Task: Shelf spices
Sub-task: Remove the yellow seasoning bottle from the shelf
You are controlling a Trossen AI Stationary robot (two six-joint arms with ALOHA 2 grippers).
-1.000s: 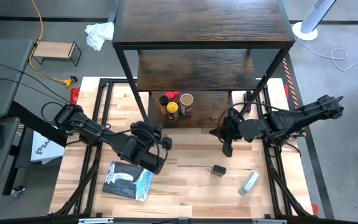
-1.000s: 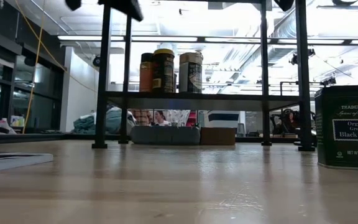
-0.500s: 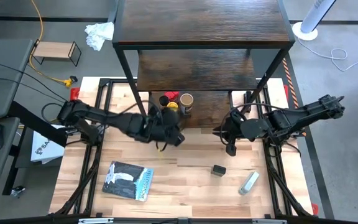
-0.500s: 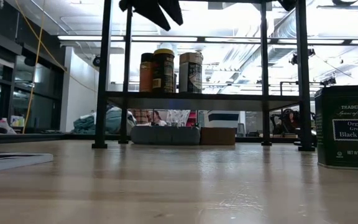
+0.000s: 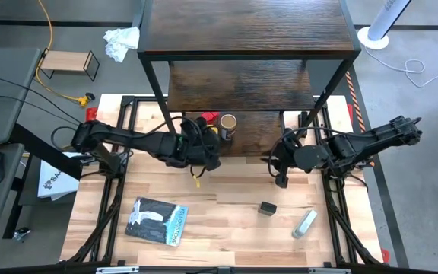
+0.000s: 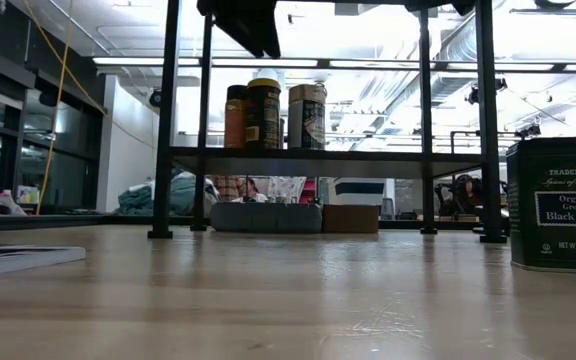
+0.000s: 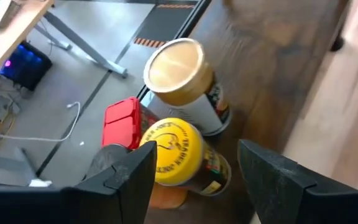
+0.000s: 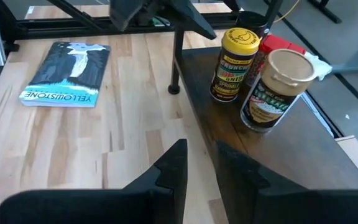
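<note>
Shelf (image 5: 265, 144) bears yellow-lidded jar (image 7: 178, 155) under left end effector (image 7: 194, 171).

**Right wrist view: lower shelf board and table**

The right gripper (image 8: 199, 163) shows two dark fingers (image 8: 166, 171) with a narrow gap between them, above the light wood table (image 8: 104, 149). On the dark board of the shelf (image 8: 278, 155) stand a yellow-lidded jar (image 8: 234, 62), a tan-lidded jar (image 8: 275, 88) just beside it, and a red container (image 8: 277, 45) behind them. A Yellowstone book (image 8: 67, 73) lies flat on the table. The left arm (image 8: 157, 12) is near the shelf leg (image 8: 178, 56).
</note>
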